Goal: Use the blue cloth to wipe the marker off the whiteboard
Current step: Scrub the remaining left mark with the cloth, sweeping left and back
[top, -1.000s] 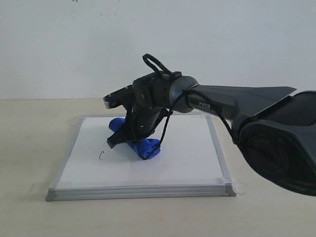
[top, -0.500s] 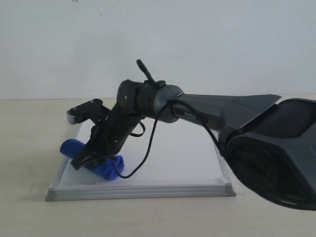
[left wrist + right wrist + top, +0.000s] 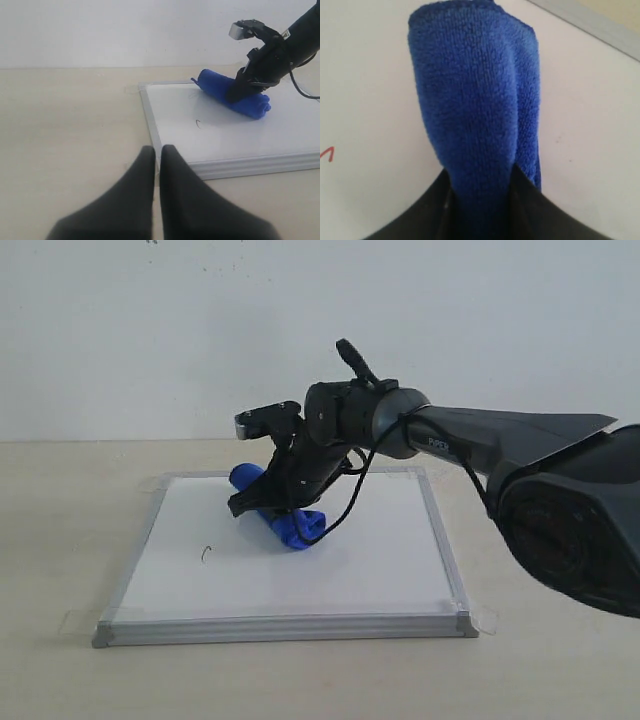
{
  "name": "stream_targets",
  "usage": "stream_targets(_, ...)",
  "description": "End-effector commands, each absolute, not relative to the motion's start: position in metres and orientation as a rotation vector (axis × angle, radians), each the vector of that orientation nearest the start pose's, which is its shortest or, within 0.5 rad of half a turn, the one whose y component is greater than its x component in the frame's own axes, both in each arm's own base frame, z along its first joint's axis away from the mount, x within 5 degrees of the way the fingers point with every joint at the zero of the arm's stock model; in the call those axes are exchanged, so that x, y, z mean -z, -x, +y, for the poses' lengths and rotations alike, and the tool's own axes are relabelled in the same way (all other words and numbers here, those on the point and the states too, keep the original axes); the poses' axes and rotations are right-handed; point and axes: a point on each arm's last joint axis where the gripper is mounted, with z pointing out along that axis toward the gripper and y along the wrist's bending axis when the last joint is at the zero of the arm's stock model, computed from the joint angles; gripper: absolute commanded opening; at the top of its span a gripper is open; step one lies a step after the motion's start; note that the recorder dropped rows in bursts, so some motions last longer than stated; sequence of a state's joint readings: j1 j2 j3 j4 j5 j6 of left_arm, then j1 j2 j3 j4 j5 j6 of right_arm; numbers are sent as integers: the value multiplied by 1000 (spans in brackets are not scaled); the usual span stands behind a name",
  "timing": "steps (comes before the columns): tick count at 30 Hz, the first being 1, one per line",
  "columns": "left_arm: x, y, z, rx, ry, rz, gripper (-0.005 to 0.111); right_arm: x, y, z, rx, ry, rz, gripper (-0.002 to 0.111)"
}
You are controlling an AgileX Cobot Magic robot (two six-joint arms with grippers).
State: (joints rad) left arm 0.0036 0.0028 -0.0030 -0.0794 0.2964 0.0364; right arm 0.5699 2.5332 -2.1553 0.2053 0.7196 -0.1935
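Pale beige tabletop (image 3: 60, 540) carries the square white whiteboard with silver aluminium frame (image 3: 380, 560), lying flat with its corners taped.

Right hand (image 3: 262, 506) is over the board's rear-middle, clamped across the rolled royal-blue microfibre cloth (image 3: 298, 528). The roll is tilted and its lower end looks to be on the board.

Left hand (image 3: 157, 155) is parked off the board over the tabletop, fingers nearly together, empty.

The thin red hook-shaped marker stroke (image 3: 206, 555) is uncleaned, nearer the front-left and clearly apart from the cloth. Any smaller dashes are too small to tell.

My read for the wipe:
- Lower the roll so its flank lies flat.
- Drag it across the hook with steady down-pressure.
- Overshoot the mark.
- Keep the fingertips off the surface.
- The grip is near mid-roll, so watch for the cloth twisting out.
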Motion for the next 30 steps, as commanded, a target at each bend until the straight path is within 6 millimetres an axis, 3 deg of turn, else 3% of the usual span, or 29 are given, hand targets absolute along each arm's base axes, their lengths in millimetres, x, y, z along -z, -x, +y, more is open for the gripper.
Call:
stream_targets(1, -187, -55, -2, 53, 21, 1771, 4, -110, -435, 330, -380, 991, 2470, 0)
stream_targets(6, -187, -55, -2, 53, 21, 1771, 4, -105, -401, 369, -582, 1202, 2402, 0)
stream_targets(11, -187, -55, -2, 53, 21, 1771, 4, -129, -393, 383, -776, 1278, 2334, 0)
stream_targets(15, -187, -55, -2, 53, 21, 1771, 4, -136, -408, 372, -640, 1242, 2332, 0)
stream_targets(23, -187, -55, -2, 53, 21, 1771, 4, -103, -451, 318, 27, 973, 2487, 0)
stream_targets(26, -187, -55, -2, 53, 21, 1771, 4, -100, -447, 321, 2, 1008, 2494, 0)
stream_targets(30, -187, -55, -2, 53, 21, 1771, 4, -100, -426, 348, -264, 1165, 2466, 0)
